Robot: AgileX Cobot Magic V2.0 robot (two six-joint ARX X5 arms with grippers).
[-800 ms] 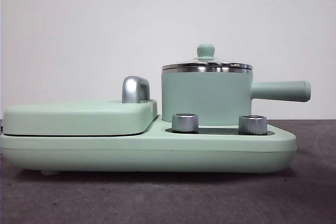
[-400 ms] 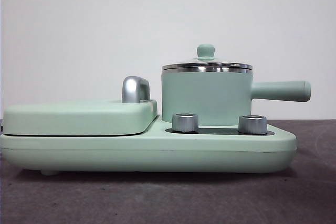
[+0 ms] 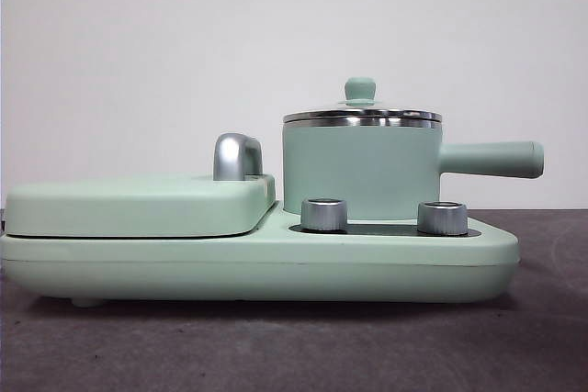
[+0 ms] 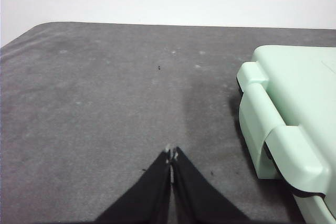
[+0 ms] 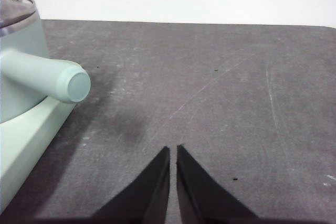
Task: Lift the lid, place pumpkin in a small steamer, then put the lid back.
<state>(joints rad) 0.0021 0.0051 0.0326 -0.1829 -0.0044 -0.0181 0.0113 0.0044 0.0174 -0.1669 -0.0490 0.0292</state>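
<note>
The left gripper [image 4: 171, 154] hung over bare grey table [image 4: 105, 108] to the left of the base unit [image 4: 294, 124], its two black jaws pressed together with nothing between them, well clear of the appliance's rounded end. In the front view the long mint green base unit [image 3: 257, 268] lay across the table, and neither arm showed there. On its left part sat the wide flat griddle cover [image 3: 138, 206], closed, with a curved silver handle [image 3: 236, 156] rising at its far right corner. To the right of that cover stood the small steamer [image 3: 360, 172], upright on the base unit, behind two silver knobs [image 3: 323, 214] set along the near edge. The lid [image 3: 361, 115] rested on the steamer, its steel rim seated flat on the pot's rim and its small mint green knob pointing straight up. The steamer's long straight side handle [image 3: 491, 159] stuck out level to the right, past the end of the base unit. No pumpkin appeared in any view, and whether one lay inside the pot could not be told. The right gripper [image 5: 173, 153] hovered over bare table to the right of the steamer's handle [image 5: 47, 77], its jaws nearly closed with only a thin slit between them, holding nothing and apart from the handle's round end.
</note>
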